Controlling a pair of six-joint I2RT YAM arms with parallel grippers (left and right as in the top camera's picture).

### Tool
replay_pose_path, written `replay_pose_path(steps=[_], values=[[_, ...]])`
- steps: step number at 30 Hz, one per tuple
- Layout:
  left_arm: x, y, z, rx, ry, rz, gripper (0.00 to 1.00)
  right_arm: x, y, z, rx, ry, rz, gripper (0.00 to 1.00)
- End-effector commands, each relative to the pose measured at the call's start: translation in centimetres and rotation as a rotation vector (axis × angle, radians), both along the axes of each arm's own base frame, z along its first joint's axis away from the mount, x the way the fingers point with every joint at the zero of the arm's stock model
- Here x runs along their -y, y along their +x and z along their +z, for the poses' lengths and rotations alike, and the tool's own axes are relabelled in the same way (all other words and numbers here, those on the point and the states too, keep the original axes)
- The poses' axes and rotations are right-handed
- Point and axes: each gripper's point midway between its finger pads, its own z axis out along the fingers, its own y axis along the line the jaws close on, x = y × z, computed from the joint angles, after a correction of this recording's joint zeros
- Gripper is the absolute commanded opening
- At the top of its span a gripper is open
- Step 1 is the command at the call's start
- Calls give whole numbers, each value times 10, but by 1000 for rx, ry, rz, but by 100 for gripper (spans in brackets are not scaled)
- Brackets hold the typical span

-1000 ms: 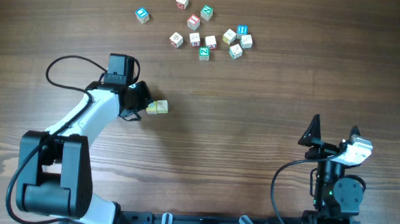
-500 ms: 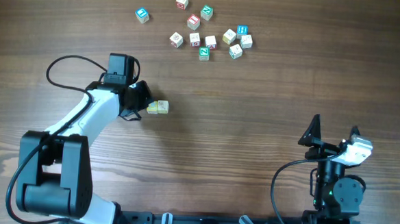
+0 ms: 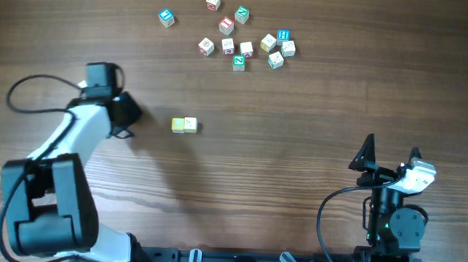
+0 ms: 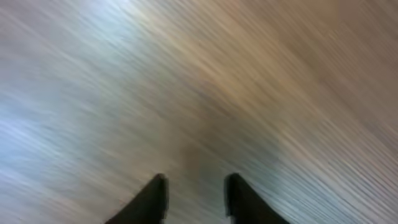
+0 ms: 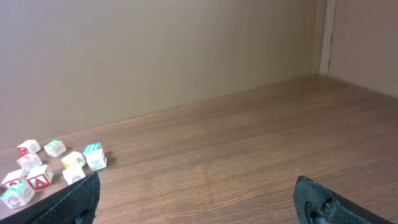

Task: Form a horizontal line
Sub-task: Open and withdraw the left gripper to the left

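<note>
Mid-surface: short line of two touching cubes, yellowish on the left, cream on the right. Near its left end but apart, left end effector, partly open, holding nothing. Right end effector wide open, empty, well apart. Farther back, loose cubes clustered.

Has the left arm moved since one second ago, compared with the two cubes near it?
Yes. The left arm has drawn back to the left, away from the two cubes, which lie where they were. Its jaws now stand clear of them.
</note>
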Motion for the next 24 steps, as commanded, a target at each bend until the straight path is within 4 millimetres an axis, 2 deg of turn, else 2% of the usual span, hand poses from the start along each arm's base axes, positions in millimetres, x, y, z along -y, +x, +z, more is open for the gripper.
replay_pose_path(steps=[1,5,24], values=[[-35,-20,-8,-56,8,110,100,2,-1,2,5,-12,-11,100],[-46,-25,-9,-62,6,146,100,2,-1,2,5,-12,-11,100],[-47,-25,-9,-62,6,147,100,2,-1,2,5,-12,-11,100]])
